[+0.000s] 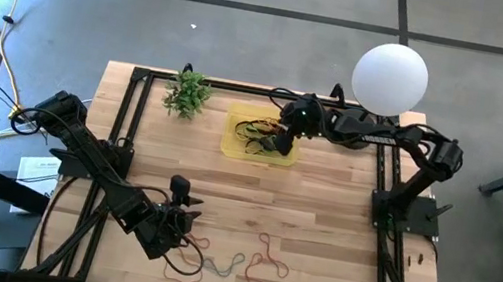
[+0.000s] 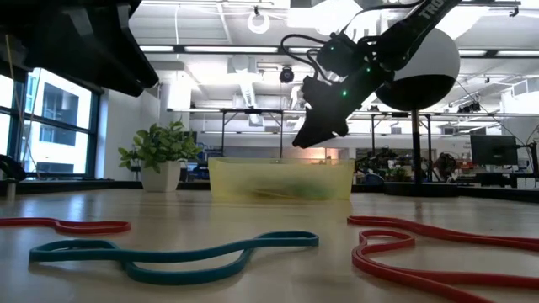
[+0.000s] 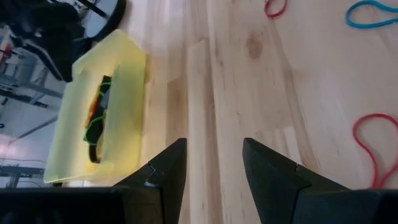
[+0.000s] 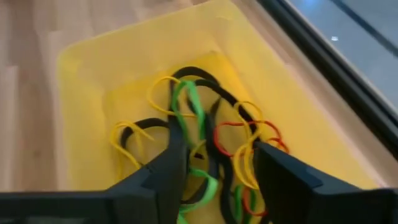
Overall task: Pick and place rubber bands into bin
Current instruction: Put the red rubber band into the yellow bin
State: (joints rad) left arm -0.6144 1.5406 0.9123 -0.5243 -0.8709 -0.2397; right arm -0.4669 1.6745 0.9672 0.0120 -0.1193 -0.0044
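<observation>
The yellow bin (image 1: 231, 144) stands at the table's far middle, also in the low view (image 2: 253, 178). Several rubber bands (image 4: 199, 118), black, yellow, green and red, lie tangled on its floor. My right gripper (image 4: 214, 152) hangs open just above the bin's right part (image 1: 281, 146), fingers slanting down (image 2: 305, 141). Loose bands lie near the front edge: a teal one (image 2: 168, 252) and red ones (image 2: 438, 252). My left gripper (image 3: 214, 155) waits open at the front left (image 1: 184, 220), nothing between its fingers, pointing to the right.
A small green plant (image 1: 186, 93) stands left of the bin. A white sphere (image 1: 390, 77) sits over the right arm at the far right. Bare wood lies between the bin and the loose bands.
</observation>
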